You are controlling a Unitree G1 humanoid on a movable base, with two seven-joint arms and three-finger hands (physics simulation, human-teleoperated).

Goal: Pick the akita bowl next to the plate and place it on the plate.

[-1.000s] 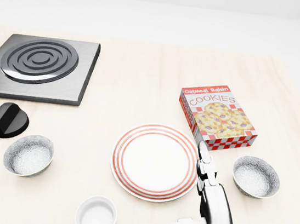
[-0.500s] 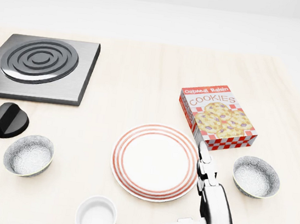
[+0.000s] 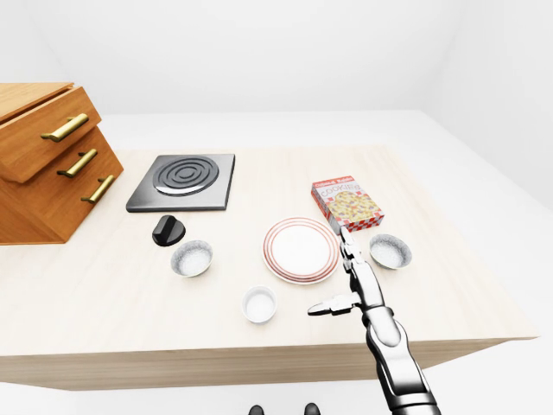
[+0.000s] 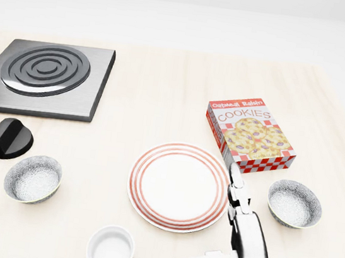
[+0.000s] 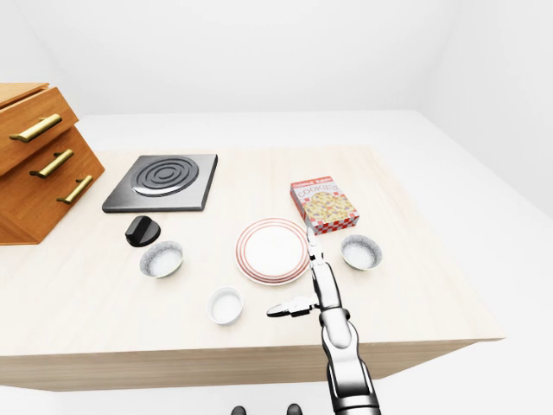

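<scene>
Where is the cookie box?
In the head view, the cookie box lies right of centre, just up and right of the striped plate and above the speckled bowl on the right.

Matt pale wood table (image 4: 164, 96), speckled glazed bowl (image 4: 294, 204)

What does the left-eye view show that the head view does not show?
Only the left-eye view shows the wooden drawer cabinet at its left and the table's near edge. Only the head view lets one read COOKIES on the cookie box. Both show the striped plate, the left speckled bowl, the right speckled bowl, the small white bowl, the stove burner, the black knob and the open right robot hand.
</scene>
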